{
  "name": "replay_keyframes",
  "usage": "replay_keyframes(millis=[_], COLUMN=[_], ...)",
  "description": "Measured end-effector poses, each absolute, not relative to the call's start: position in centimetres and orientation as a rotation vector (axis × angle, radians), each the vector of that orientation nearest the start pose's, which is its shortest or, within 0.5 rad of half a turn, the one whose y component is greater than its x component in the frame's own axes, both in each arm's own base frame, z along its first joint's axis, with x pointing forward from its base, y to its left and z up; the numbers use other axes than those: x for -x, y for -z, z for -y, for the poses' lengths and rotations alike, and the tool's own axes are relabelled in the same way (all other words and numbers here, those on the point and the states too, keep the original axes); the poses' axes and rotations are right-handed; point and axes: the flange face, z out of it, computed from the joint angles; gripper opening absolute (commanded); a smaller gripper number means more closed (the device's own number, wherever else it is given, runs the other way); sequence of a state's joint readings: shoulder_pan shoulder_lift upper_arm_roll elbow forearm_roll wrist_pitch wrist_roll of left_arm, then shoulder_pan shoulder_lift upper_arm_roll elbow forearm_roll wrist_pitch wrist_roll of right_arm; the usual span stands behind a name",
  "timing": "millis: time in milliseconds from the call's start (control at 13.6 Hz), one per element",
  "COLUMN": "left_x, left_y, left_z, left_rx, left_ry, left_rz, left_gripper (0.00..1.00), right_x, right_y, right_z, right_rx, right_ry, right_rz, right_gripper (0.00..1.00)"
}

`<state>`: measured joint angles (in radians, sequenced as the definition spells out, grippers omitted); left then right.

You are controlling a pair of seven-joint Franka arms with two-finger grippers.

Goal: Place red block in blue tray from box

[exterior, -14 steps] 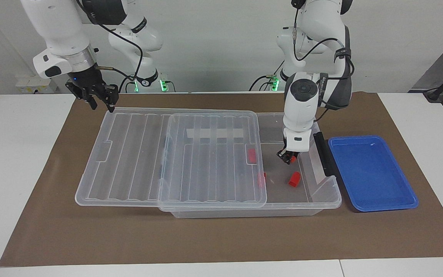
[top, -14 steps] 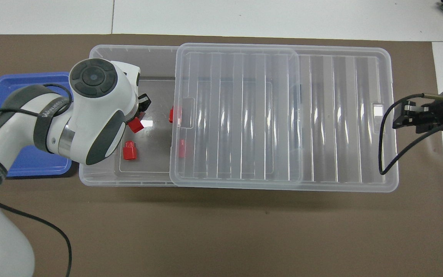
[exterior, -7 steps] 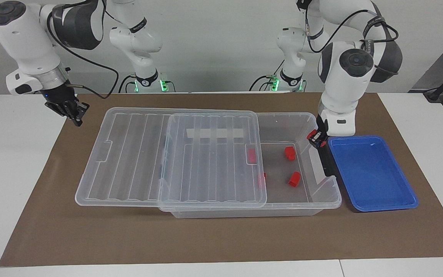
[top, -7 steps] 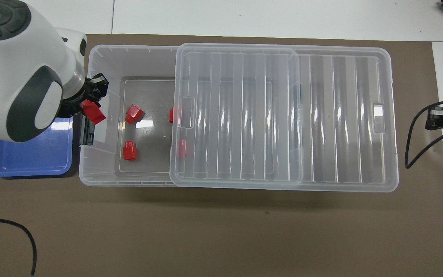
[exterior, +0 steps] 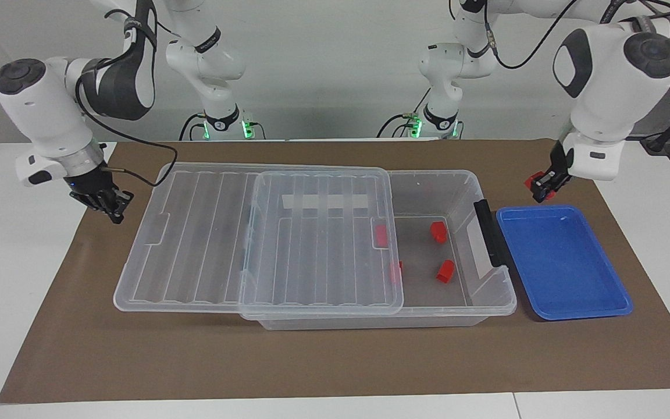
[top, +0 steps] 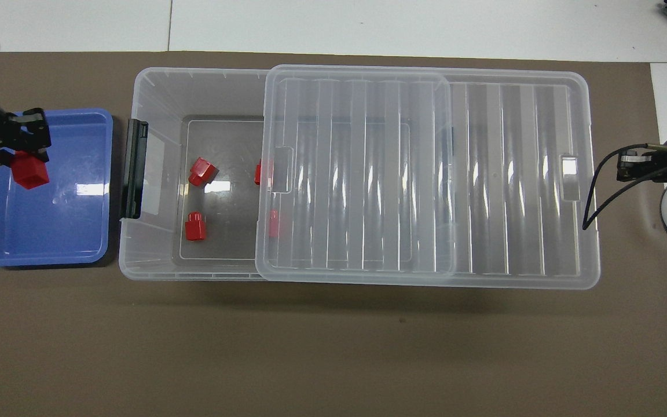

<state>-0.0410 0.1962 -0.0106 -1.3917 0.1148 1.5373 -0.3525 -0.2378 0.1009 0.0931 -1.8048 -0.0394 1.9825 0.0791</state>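
Note:
My left gripper (exterior: 543, 189) (top: 24, 161) is shut on a red block (exterior: 530, 182) (top: 29, 175) and hangs over the blue tray (exterior: 562, 262) (top: 50, 231), above the part farther from the robots. The tray lies on the mat beside the box (exterior: 486, 302) (top: 154, 81), at the left arm's end. Two red blocks (exterior: 438, 231) (exterior: 445, 271) lie on the open part of the box floor, and two more (exterior: 381, 235) (exterior: 395, 272) show through the lid's edge. My right gripper (exterior: 115, 214) (top: 623, 168) is shut on nothing and hovers just off the lid's end.
The clear ribbed lid (exterior: 253, 233) (top: 426, 174) is slid toward the right arm's end and overhangs the box there. A black bar (exterior: 489, 233) (top: 135, 168) sits on the box's end wall beside the tray. Brown mat (exterior: 312, 361) covers the table.
My left gripper rose out of the box with a red block and carried it across the end wall to over the tray. My right gripper shut and came down toward the lid's end.

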Motion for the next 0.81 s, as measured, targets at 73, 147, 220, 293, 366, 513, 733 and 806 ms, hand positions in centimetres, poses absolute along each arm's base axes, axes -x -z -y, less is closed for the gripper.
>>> replay_keyframes(millis=[73,147,220,293,366,513,733,806], left_x=[-60.8,-60.8,-61.0,-61.2,-61.3,-60.8,-59.9,-60.0], left_y=[-59.6,-59.5,-58.9,-57.7,-55.6,-49.2,-44.4,-44.1], left_z=[0.2,-1.6,-3.7,-6.2,-9.0,-13.2,-13.1,-13.0], left_rx=[3.001,3.01,3.018,3.023,3.023,3.026,3.037,3.039], left_ry=[-0.04,-0.039,-0.025,0.002,0.033,0.071,0.064,0.072], left_rz=[0.368,0.301,0.234,0.178,0.147,0.144,0.125,0.121], left_gripper=[0.08,0.08,0.05,0.05,0.05,0.04,0.02,0.02], right_x=[-59.5,-59.8,-60.0,-60.2,-60.3,-60.5,-60.7,-60.7], right_y=[-48.6,-48.3,-48.1,-47.9,-47.7,-47.6,-47.6,-47.6], right_z=[8.9,8.5,7.8,7.0,6.5,5.6,2.7,1.5], right_rx=[3.151,3.151,3.151,3.152,3.153,3.153,3.156,3.156], right_ry=[0.118,0.124,0.126,0.121,0.119,0.123,0.126,0.126], right_rz=[-0.325,-0.314,-0.295,-0.275,-0.261,-0.235,-0.16,-0.129], right_gripper=[0.0,0.0,0.0,0.0,0.0,0.0,0.0,0.0])
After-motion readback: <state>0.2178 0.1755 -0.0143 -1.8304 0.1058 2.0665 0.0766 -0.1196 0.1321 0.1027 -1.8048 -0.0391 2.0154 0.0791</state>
